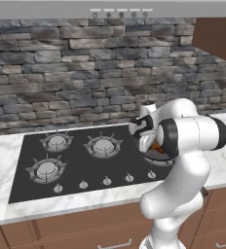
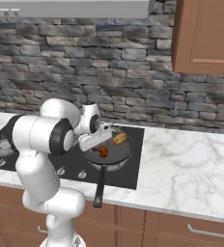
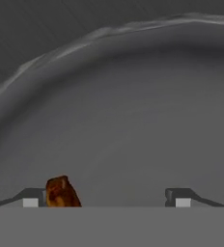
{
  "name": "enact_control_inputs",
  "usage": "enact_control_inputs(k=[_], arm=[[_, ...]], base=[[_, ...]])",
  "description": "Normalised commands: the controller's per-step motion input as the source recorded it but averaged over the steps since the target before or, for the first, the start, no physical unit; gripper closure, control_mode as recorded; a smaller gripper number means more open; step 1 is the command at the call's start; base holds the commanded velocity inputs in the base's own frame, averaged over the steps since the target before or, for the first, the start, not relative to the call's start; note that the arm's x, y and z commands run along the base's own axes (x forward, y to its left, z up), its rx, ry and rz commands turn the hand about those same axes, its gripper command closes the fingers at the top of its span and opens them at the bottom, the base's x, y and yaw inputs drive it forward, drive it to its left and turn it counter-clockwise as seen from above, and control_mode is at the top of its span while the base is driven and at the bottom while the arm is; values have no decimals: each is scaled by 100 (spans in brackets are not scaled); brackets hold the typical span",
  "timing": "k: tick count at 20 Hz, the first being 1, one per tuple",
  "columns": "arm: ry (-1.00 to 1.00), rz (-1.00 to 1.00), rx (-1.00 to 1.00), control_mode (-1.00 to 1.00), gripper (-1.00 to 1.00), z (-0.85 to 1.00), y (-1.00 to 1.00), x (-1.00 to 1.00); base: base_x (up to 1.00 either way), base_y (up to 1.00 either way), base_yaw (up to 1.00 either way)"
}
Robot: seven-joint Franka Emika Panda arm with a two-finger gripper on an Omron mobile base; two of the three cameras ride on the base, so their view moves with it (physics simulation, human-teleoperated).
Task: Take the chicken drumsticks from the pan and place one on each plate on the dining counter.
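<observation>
Stone wall (image 1: 85, 73) is seen behind a marble worktop (image 2: 191, 169), and a black stove (image 1: 81, 160) is set into it. Brown drawers (image 2: 181, 229) are seen below, and a brown cupboard (image 2: 205, 36) hangs above at the right.

At the stove's right front corner a pan (image 2: 126, 152) is placed on a burner, with its black handle (image 2: 100, 185) pointed out over the worktop's front edge. Two drumsticks are seen inside it: one (image 2: 119, 139) by the far side, one (image 2: 102, 151) nearer the middle.

The gripper (image 3: 106, 195) is held low inside the pan, with its jaws kept wide apart. Nothing is held yet. In the hand view, the near drumstick's end (image 3: 62, 193) is seen just beside one fingertip (image 3: 31, 198), inside the gap but far to one side. The hand is likely put there so this drumstick can be grabbed. A small move sideways may be needed first, so the meat is caught in the middle.

No plates are seen from here, so no drumstick has been moved yet.
</observation>
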Motion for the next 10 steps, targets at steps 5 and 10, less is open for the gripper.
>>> enact_control_inputs(k=[5,10], arm=[[16,1,0,-100,-100,-28,-14,5],[3,0,0,-100,-100,-43,-9,-17]], base=[[0,0,0],[0,0,0]])
